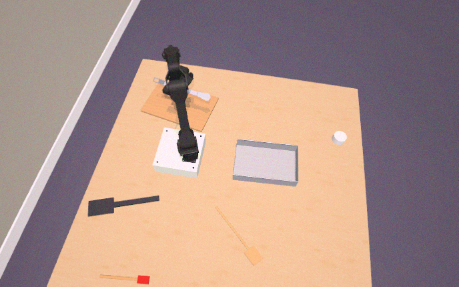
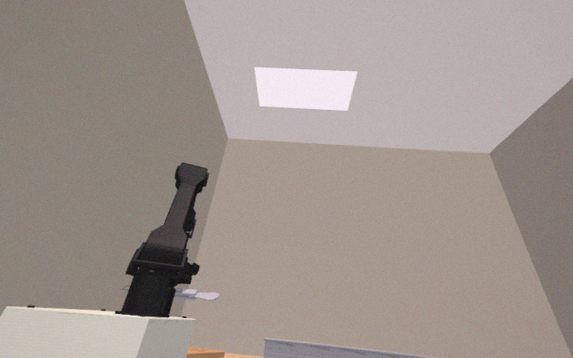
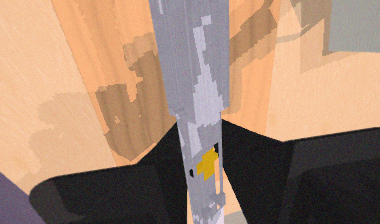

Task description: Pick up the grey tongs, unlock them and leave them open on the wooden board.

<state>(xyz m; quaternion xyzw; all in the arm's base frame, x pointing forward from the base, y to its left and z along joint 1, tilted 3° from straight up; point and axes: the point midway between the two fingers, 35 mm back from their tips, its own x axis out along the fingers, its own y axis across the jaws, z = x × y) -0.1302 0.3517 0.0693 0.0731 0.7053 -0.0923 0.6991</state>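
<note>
The grey tongs (image 1: pixel 205 96) (image 2: pixel 208 295) (image 3: pixel 193 60) are held about level above the wooden board (image 1: pixel 152 106) (image 2: pixel 206 353) (image 3: pixel 86 35). Their rounded pale tip end points right in the top view, and the other end, with a small frame-like outline, sticks out left past the board. The arms look closed together. My gripper (image 3: pixel 195 123) is shut on the tongs, beside a small yellow part. The arm hides the grip in the top view. Shadows of the tongs and gripper fall on the board, apart from the tongs.
The roasting tin (image 1: pixel 265 180) (image 2: pixel 324 348) stands right of the white robot base (image 1: pixel 167 149) (image 2: pixel 66 330). A white cup-like object (image 1: pixel 339 137) is far right. A black spatula (image 1: pixel 101 206), a wooden spatula (image 1: pixel 253 255) and a red-headed tool (image 1: pixel 143 279) lie nearer the front.
</note>
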